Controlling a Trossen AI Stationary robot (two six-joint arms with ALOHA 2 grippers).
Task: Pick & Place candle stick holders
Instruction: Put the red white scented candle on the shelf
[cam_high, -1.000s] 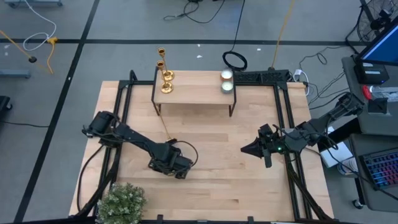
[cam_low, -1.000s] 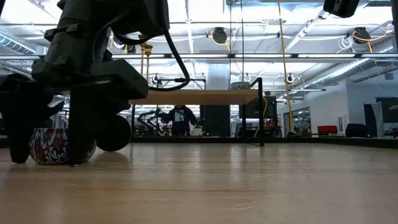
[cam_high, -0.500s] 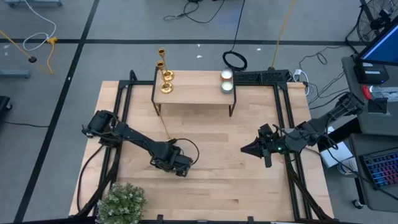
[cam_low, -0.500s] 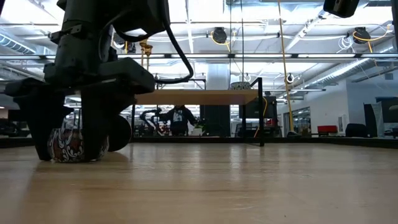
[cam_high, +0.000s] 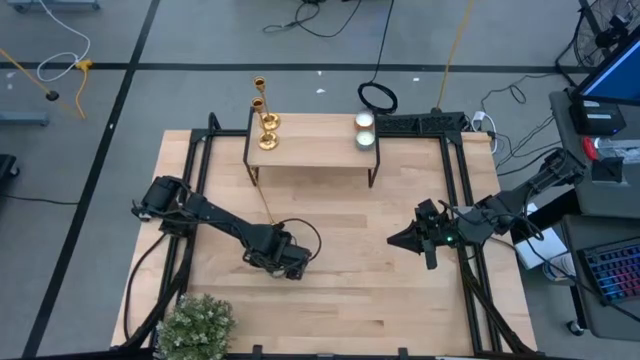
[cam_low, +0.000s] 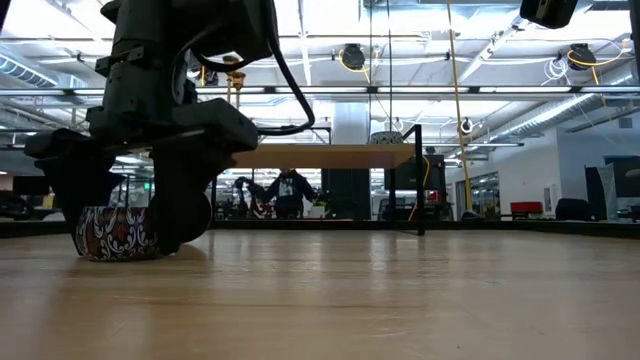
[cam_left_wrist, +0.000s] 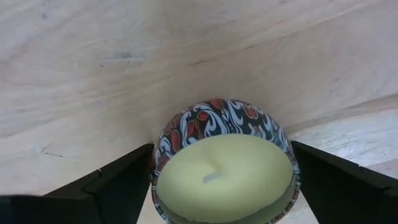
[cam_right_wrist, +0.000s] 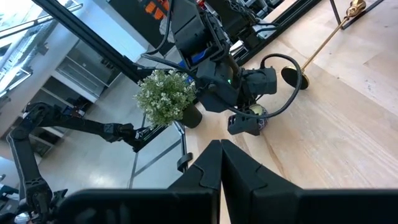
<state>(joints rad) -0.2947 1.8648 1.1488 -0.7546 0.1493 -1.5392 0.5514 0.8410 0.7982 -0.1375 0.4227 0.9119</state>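
Note:
Two gold candle stick holders (cam_high: 266, 125) stand upright on their bases at the left end of a low wooden shelf (cam_high: 315, 150). A third candle stick holder (cam_high: 268, 207) lies on its side on the table in front of the shelf; it also shows in the right wrist view (cam_right_wrist: 323, 40). My left gripper (cam_high: 288, 265) is down at the table near the middle, shut on a round candle tin (cam_left_wrist: 224, 168) with a red, black and white patterned wall and pale wax. My right gripper (cam_high: 405, 240) is shut and empty above the table's right part. My left gripper pinches the candle tin between its two fingers, one on each opposite side of the patterned wall (cam_left_wrist: 163, 134). The fingers (cam_low: 180, 205) come from above, pointing down. The tin stands upright with its bottom (cam_low: 115, 252) on the table.
Two small glowing candles (cam_high: 365, 130) sit at the shelf's right end. A potted plant (cam_high: 195, 325) stands at the table's near left corner. Black frame rails (cam_high: 455, 200) run along the table's sides. Bare wood lies between the two arms.
My left gripper has moved a little toward the shelf, staying low at the table. The candle tin between its fingers has slid the same way along the table and stays upright.

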